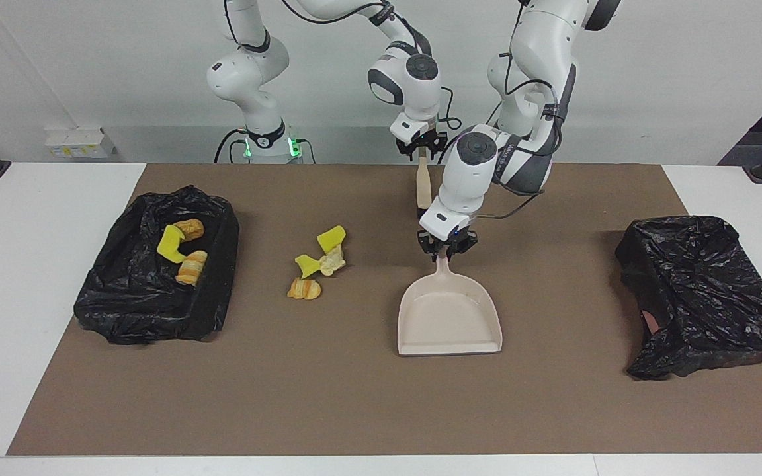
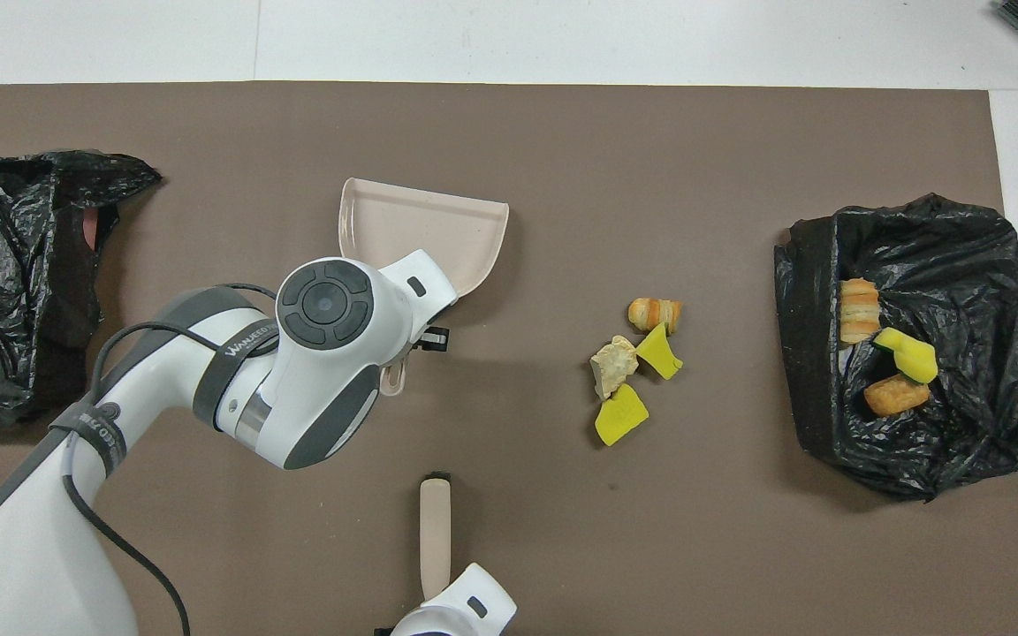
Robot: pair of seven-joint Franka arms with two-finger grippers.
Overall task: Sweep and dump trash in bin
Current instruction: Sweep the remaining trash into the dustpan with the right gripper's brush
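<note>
Left gripper (image 1: pixel 446 247) clamped on dustpan (image 1: pixel 448 316) handle. Right gripper (image 1: pixel 423 147) closed on brush (image 1: pixel 423 186) handle. Trash (image 1: pixel 317 263) on mat, beside dustpan toward right arm's end; dustpan mouth faces away from robots.

Robot lab, staged test bench. Three white arms (image 1: pixel 249 73) mounted at 12 o'clock of a white table (image 1: pixel 37 284), bare white wall (image 1: pixel 90 59) at their backs, cables trailing. Brown mat (image 1: pixel 354 396) covers the middle; black bag-lined bins (image 1: pixel 149 291) at 9 and 3 o'clock. Green status light (image 1: pixel 247 151) on one base. No household furniture.
</note>
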